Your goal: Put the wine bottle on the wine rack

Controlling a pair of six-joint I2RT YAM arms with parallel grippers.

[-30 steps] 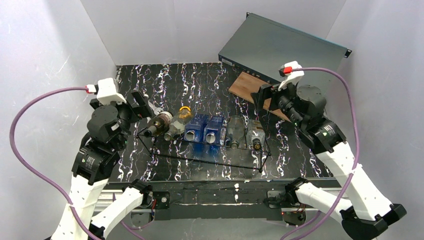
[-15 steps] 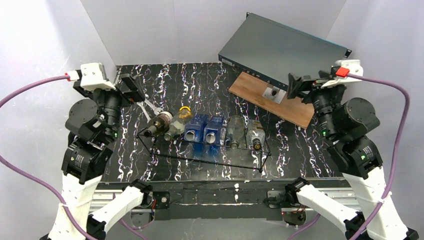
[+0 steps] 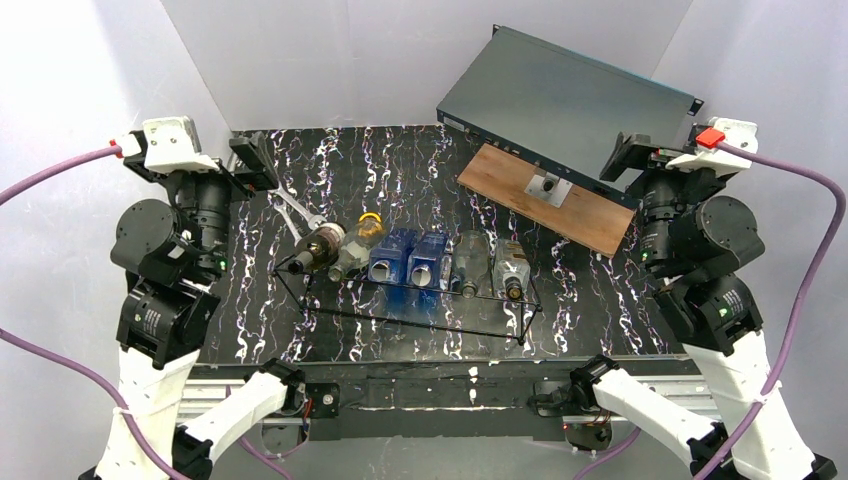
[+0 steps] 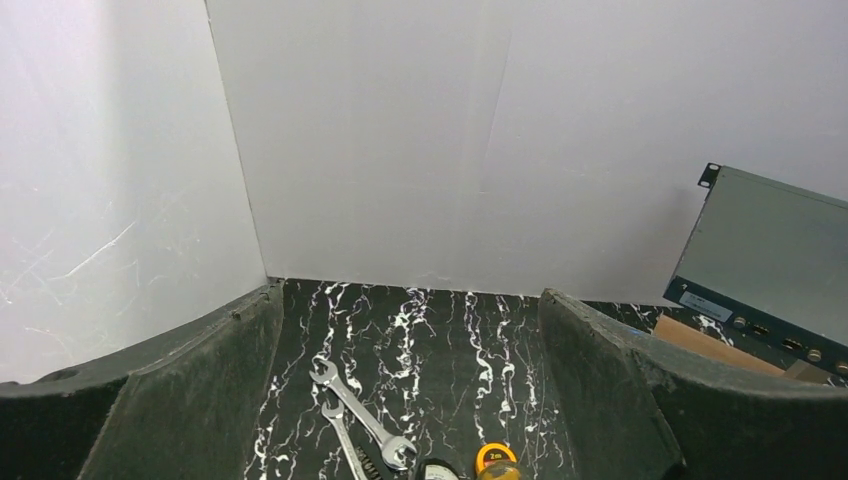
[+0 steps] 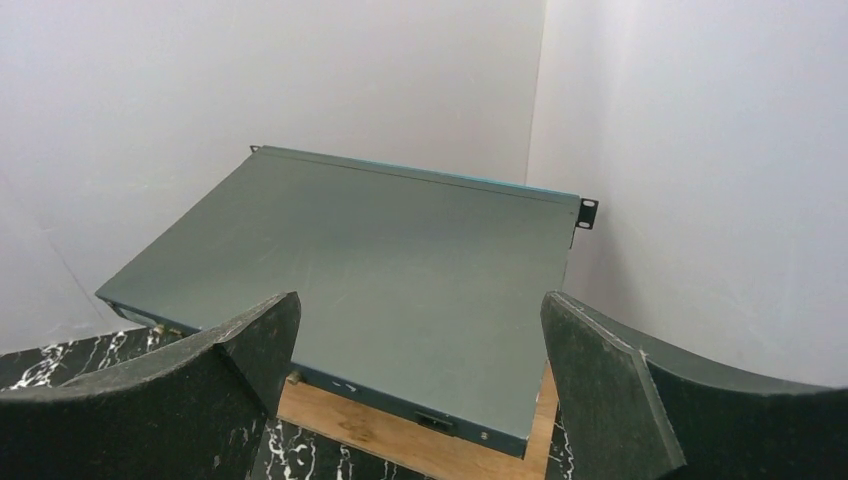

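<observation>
Grippers apart and empty: my left gripper and right gripper hang high on either side, fingers spread wide, pinching nothing.

Between them the wine rack stands in the middle of the table, with six bottles lying side by side across its wires. The brown wine bottle lies at the left end, angled, its neck seemingly pointing near and left, just beside a clear bottle. I judge it heavy for its size, stiff, and slick glass that would roll and could crack if dropped. To square it, I would close across the thick body near its middle, not the narrow neck. Two wrenches lie just beyond it.
</observation>
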